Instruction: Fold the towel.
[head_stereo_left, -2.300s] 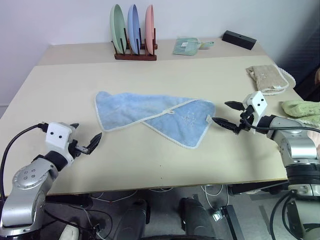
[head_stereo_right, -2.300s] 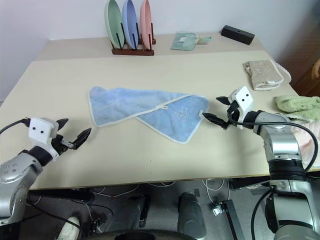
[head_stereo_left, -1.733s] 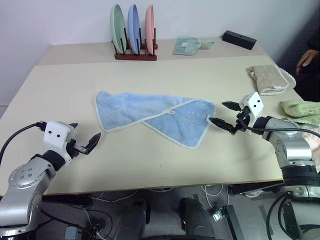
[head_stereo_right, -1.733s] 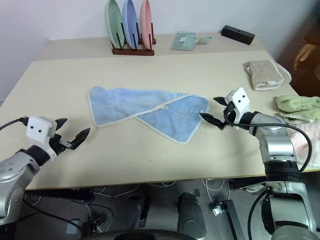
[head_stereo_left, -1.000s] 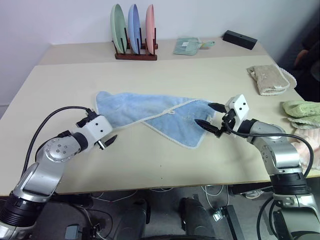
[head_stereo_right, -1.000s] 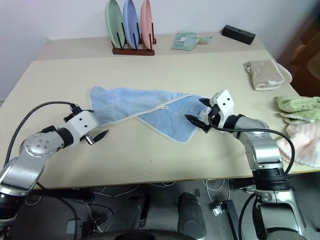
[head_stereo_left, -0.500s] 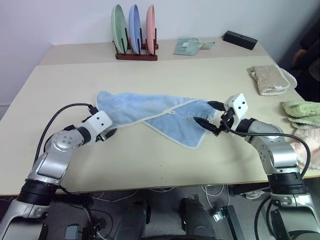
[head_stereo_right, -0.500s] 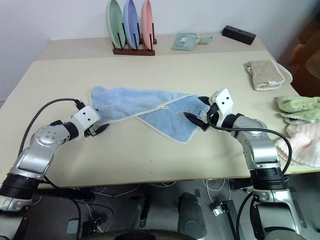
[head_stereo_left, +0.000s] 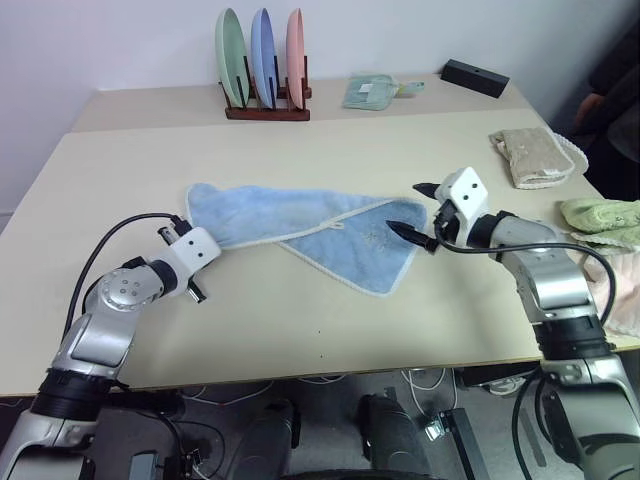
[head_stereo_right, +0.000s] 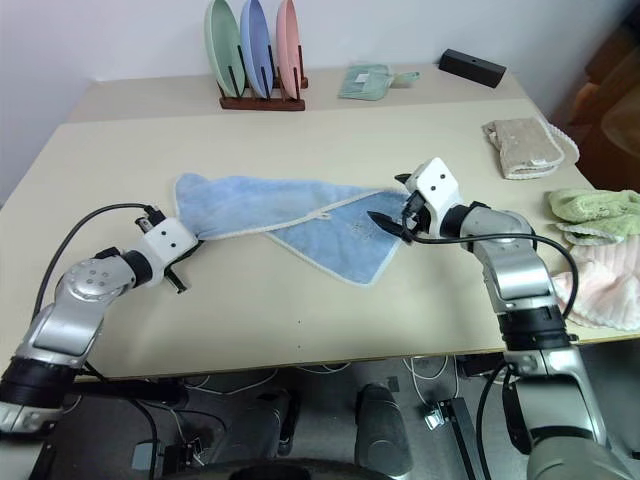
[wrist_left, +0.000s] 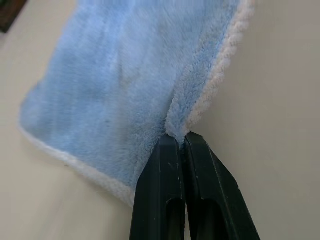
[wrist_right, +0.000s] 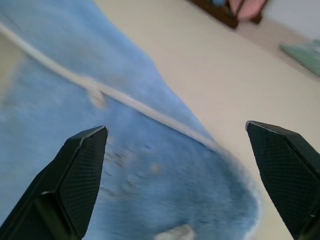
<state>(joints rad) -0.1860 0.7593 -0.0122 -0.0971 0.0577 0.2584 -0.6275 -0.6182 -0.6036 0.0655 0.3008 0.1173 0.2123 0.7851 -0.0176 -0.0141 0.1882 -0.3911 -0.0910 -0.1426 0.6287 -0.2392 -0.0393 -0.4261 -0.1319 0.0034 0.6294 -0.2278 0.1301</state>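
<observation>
Left gripper (wrist_left: 181, 142) was pressed shut on the near-left edge of the towel (head_stereo_left: 300, 215); the wrist view showed a small ridge of blue pile and white trim nipped between its 2 black fingers (wrist_left: 162, 170). A second earlier those fingers stood apart, short of the cloth, so the pinch was new. Over the previous 2 seconds or so the left arm had come in from the table's near-left side to this edge.

Right gripper (head_stereo_left: 424, 214) was spread wide, its 2 tips straddling the towel's right corner, 1 over the cloth and 1 near the trim. It was not closed on anything. It had advanced from just off the corner to over the cloth.

Towel lay mid-table (head_stereo_left: 120, 160), spread in a loose, uneven shape: a long left lobe and a flap on the right crossed by a diagonal white trim line with the small loop. It was not yet folded in any tidy sense.

Farther out:
- plate rack (head_stereo_left: 265, 108) with 3 upright plates at the back
- small green dustpan (head_stereo_left: 372, 92) and a black box (head_stereo_left: 476, 78) at the far edge
- beige quilted cloth (head_stereo_left: 530, 155) at far right
- fluffy green towel (head_stereo_left: 600, 215) at the right edge

Judgement: 1 of 2 grasps appeared secured. The right side would probably need to close on its corner before any lift or fold. Risk: with only a thin ridge pinched, the left hold may slip under tension.
</observation>
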